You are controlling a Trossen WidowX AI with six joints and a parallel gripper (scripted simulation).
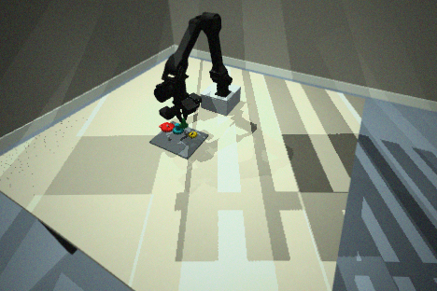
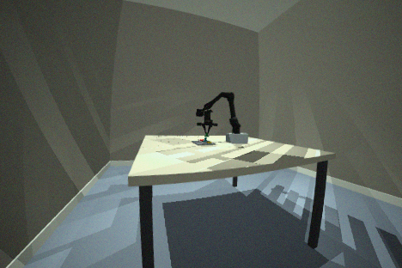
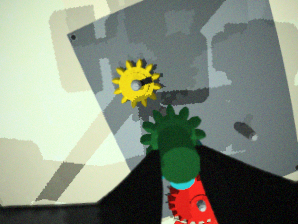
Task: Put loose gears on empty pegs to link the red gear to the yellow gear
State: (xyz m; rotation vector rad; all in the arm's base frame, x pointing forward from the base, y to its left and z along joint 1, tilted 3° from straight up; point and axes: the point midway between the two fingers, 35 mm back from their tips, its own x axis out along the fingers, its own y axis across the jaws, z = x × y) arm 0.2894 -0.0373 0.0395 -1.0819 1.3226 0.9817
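Observation:
My gripper is shut on the hub of a green gear, above the grey board. The red gear is at one side of the board. A teal gear is beside it; in the wrist view the green gear hides it except for a sliver. The yellow gear with a black stripe is on its peg, apart from the green gear in the wrist view. An empty peg stands on the board. Whatever is under the green gear is hidden.
The arm's grey base block stands on the table behind the board. A small dark dot marks one board corner. Broad shadows cross the board and the table.

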